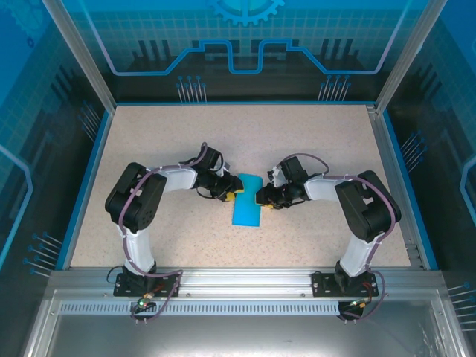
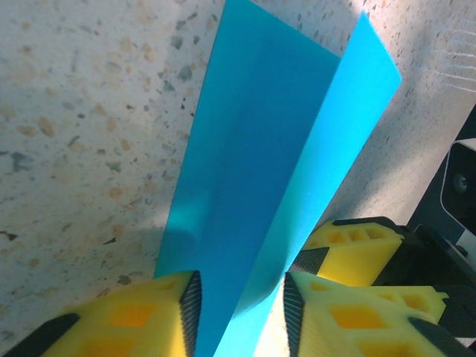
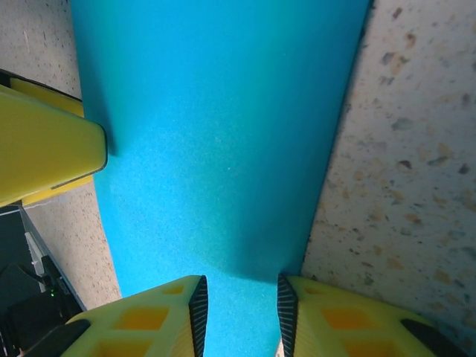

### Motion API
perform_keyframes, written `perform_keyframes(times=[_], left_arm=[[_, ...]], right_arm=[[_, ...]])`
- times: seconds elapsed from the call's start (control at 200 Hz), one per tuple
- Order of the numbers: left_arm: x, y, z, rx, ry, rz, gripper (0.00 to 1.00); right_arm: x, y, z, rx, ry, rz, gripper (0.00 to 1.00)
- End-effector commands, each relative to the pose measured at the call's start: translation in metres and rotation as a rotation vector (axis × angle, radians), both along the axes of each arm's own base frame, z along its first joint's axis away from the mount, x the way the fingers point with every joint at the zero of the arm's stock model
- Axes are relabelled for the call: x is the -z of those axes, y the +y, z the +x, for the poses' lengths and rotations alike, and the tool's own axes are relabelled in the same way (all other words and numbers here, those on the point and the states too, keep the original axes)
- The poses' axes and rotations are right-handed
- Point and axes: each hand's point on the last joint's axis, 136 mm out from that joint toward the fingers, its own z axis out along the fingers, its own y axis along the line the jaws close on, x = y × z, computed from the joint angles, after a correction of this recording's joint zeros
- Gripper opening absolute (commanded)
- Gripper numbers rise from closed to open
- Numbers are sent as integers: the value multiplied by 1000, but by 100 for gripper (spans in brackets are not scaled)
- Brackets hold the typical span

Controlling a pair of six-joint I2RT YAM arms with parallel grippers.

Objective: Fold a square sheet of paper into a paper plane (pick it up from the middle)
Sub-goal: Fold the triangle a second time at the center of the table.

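The sheet of paper (image 1: 247, 202) lies folded into a long strip in the middle of the counter (image 1: 312, 141). One flap looks a bit lifted. The left jaws and the right jaws sit at its two sides, both a little apart, not squeezing. I think the flap should be pushed down slowly, edges lined up, so the crease runs straight.

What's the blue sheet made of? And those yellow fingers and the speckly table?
Sheet: seemingly thin matte paper; it is folded over and bends. Fingers: likely yellow plastic or rubber, with black ribbed pads. Table: hard speckled top, stone-look, maybe laminate.
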Motion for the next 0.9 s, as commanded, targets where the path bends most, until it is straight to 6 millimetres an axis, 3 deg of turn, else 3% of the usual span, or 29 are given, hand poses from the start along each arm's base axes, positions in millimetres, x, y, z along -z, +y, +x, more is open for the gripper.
perform_keyframes(times=[0.0,0.155,0.34,0.42,0.535,0.69,0.835,0.895], left_arm=[[-15,-8,-1,33,-13,-39,33],[-20,-7,-1,38,-25,-36,26],[-24,-7,0,41,-42,-38,19],[-25,-7,0,41,-42,-39,18],[-27,-7,0,39,-45,-38,14],[-28,-7,-1,43,-42,-40,14],[-29,-6,-3,45,-40,-32,14],[-28,-6,-3,45,-39,-32,14]], right_arm=[[30,-12,-24,6,105,-67,35],[15,-8,-19,7,72,-43,39],[-27,-13,-14,2,-62,-45,49],[-43,-15,-17,-22,-136,-73,55],[-59,-7,-33,-116,-281,-150,57],[-61,1,-53,-253,-499,-367,59],[-68,31,-74,-409,-667,-494,61],[-61,41,-79,-467,-683,-559,62]])
